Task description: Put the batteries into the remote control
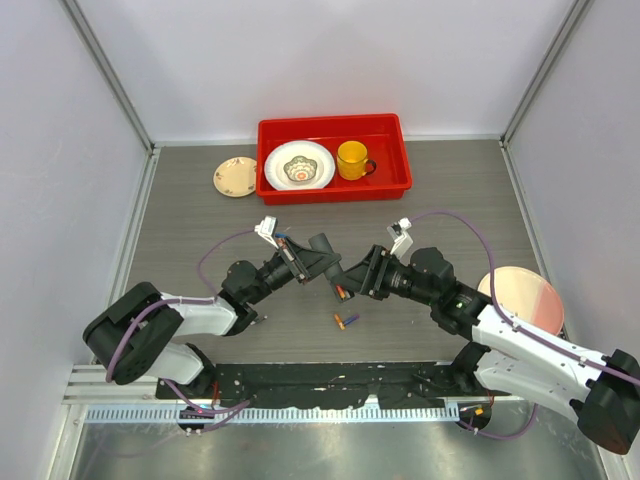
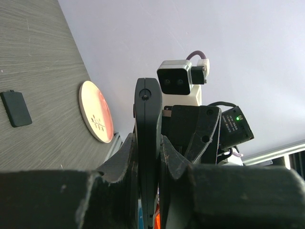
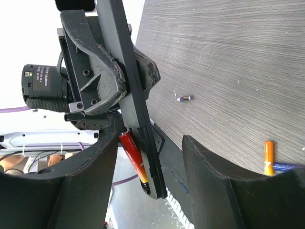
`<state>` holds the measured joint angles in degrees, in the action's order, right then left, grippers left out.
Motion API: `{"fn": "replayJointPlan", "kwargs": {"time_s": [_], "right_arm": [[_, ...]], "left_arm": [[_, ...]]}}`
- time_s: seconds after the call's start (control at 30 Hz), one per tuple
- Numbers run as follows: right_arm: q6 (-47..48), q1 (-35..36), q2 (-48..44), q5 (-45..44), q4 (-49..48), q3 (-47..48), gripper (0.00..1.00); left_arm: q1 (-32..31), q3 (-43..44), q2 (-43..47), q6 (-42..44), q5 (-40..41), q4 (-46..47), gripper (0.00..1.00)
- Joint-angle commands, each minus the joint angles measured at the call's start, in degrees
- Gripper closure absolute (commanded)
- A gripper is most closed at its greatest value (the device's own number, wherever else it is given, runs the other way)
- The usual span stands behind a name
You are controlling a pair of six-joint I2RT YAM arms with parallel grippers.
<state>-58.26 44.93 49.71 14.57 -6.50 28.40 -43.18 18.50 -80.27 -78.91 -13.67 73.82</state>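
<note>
Remote control (image 2: 147, 105) off the table (image 3: 228, 57), clamped edge-on by left gripper (image 2: 148, 143).
Right gripper (image 3: 152, 138) spread wide, empty; red-orange battery (image 3: 133, 160) lies against remote's face; orange battery (image 3: 269, 157), blue battery (image 3: 288, 167) on table (white print on black module (image 3: 40, 81) unreadable).

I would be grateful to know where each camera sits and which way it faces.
Top: above and behind the bases, looking down on the table; both arms show, left claw facing right claw mid-table.
Left wrist: on the left arm, looking along its claw, shut on the remote, toward the right arm's camera.
Right wrist: on the right arm, looking along its open claw at the remote and a red battery.
Shared: both wrist views show the remote.
</note>
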Motion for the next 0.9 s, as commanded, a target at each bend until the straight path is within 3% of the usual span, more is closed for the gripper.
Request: {"fn": "replayJointPlan", "kwargs": {"time_s": [0.0,0.3,0.87], "right_arm": [[0.5,-0.2,-0.6,1.6,-2.5,0.2,0.39],[0.7,-0.2,0.0,2.0,-3.0,-0.2,0.42],[0.3,-0.2,1.3,3.4,-4.8,-1.8,0.58]], "left_arm": [[-0.2,1.9,1.3,0.6,-0.1,14.8,1.00],[-0.2,1.9,1.7,0.8,0.4,14.8,1.00],[-0.2,3.0,2.7,0.9,1.2,14.9,1.00]]}}
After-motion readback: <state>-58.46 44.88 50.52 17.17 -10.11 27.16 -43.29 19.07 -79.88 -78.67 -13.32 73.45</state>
